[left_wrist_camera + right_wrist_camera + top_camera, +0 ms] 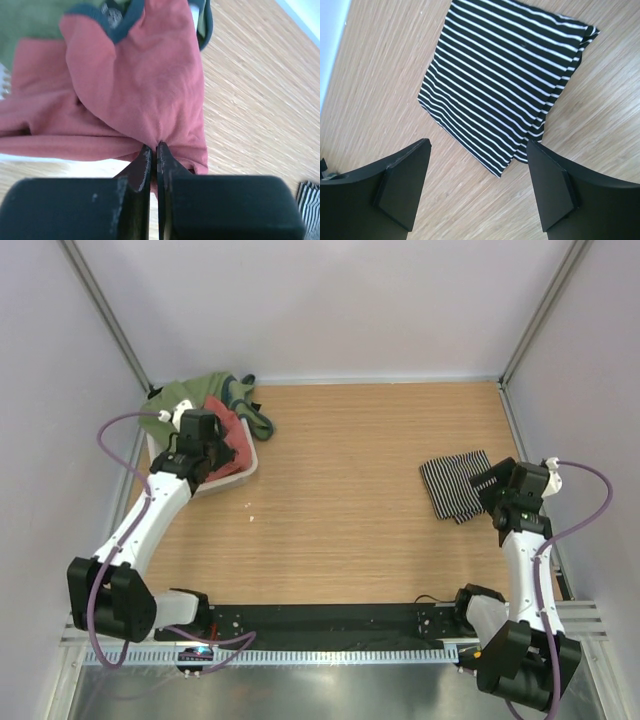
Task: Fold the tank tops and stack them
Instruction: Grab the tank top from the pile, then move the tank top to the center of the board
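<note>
- My left gripper is pinched tight on a fold of the salmon-red tank top, with cloth bunching into the closed tips. That top lies in the white basket at the upper left of the overhead view.
- I judge the step in hand to be drawing this top out of the basket so I can spread it on the wooden table.
- To do it well I would lift straight up until the cloth is free of the basket wall, then carry it toward the middle of the frame.
- An olive-green cloth lies against the red one and hangs over the basket's far rim. It could drag along, so I would raise slowly and watch the wrist view.
- The pinch holds only a small fold, and a quick swing might pull it loose.
- My right gripper is spread wide and holds nothing. It hangs over the near edge of the striped tank top, which lies folded at the right of the overhead view.
- I would keep that arm parked there, so the stack spot is ready.
- Count: two tank tops I can be sure of, one striped and one salmon-red.
- One green cloth; I cannot tell whether it is a third top.
- One basket, and two grippers.
</note>
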`<action>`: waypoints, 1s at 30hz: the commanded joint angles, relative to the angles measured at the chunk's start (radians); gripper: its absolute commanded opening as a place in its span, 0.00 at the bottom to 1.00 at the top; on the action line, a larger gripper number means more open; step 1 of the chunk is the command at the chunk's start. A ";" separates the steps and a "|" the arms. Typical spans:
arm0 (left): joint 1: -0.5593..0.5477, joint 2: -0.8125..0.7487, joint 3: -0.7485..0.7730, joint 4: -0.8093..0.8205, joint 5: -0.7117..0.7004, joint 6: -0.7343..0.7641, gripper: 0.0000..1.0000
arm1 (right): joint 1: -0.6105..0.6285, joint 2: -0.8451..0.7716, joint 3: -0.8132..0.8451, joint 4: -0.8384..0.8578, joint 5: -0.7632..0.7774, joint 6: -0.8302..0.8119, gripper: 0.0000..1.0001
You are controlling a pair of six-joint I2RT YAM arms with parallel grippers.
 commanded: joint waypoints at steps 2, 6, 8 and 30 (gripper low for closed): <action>-0.019 -0.063 -0.014 -0.007 0.010 0.008 0.00 | 0.026 0.003 -0.009 0.055 -0.025 -0.001 0.83; -0.159 -0.112 -0.054 -0.029 -0.039 -0.007 0.00 | 0.047 0.007 0.000 0.049 -0.011 -0.015 0.83; -0.248 -0.147 -0.097 -0.036 -0.065 -0.029 0.00 | 0.055 0.006 0.002 0.051 -0.014 -0.020 0.83; -0.556 -0.192 0.358 -0.141 -0.013 0.100 0.00 | 0.215 0.108 0.052 0.106 -0.022 -0.035 0.82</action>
